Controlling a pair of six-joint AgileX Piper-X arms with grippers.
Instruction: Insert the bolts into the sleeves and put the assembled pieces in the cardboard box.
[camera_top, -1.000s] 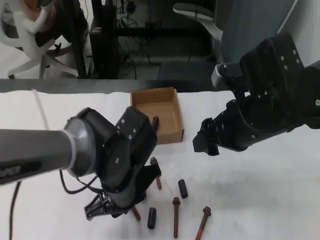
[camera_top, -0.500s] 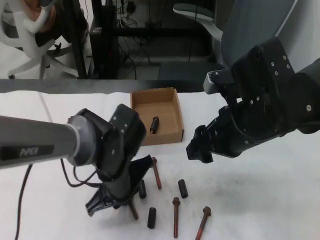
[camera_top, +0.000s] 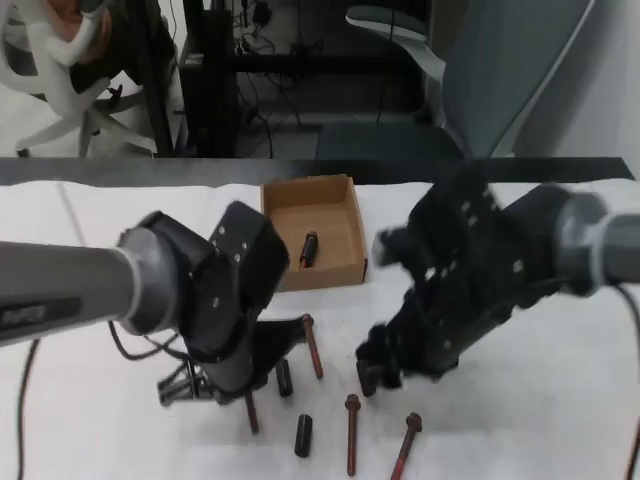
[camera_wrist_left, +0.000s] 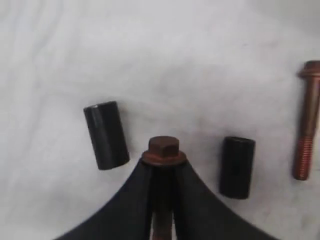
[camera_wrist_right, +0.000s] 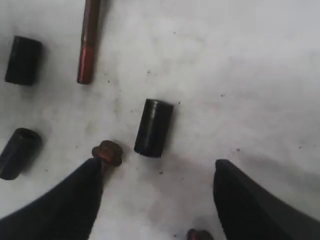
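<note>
- Bolts (camera_top: 351, 432) and sleeves (camera_top: 303, 435) lie loose on the white-covered desk (camera_top: 540, 420) in the high view, at six o'clock from the cardboard box (camera_top: 335, 272).
- One assembled piece (camera_top: 309, 249) lies inside the box, about the middle of its floor.
- The left arm (camera_top: 200, 290) hangs over the desk at seven o'clock from the box. The right arm (camera_top: 480, 270) is at four o'clock, low over the loose pieces.
- In the left wrist view, the left hand (camera_wrist_left: 164, 170) is narrow, pinching a held bolt (camera_wrist_left: 164, 149) by the shank. Its hexagonal head sticks out just past the fingertips.
- A first sleeve (camera_wrist_left: 106, 135) and a second sleeve (camera_wrist_left: 237, 167) lie on the desk on either side of that head, apart from it. A lying bolt (camera_wrist_left: 306, 120) rests beyond the second sleeve.
- In the right wrist view, the right hand (camera_wrist_right: 157, 167) is wide and holds nothing.
- A middle sleeve (camera_wrist_right: 153, 127) lies on the desk just ahead of the gap between the fingers (camera_wrist_right: 60, 205), untouched.
- A bolt head (camera_wrist_right: 107, 151) sits just beside that sleeve, close to one fingertip.
- A far sleeve (camera_wrist_right: 23, 60), an edge sleeve (camera_wrist_right: 19, 152) and a bolt shank (camera_wrist_right: 89, 40) lie farther off.
</note>
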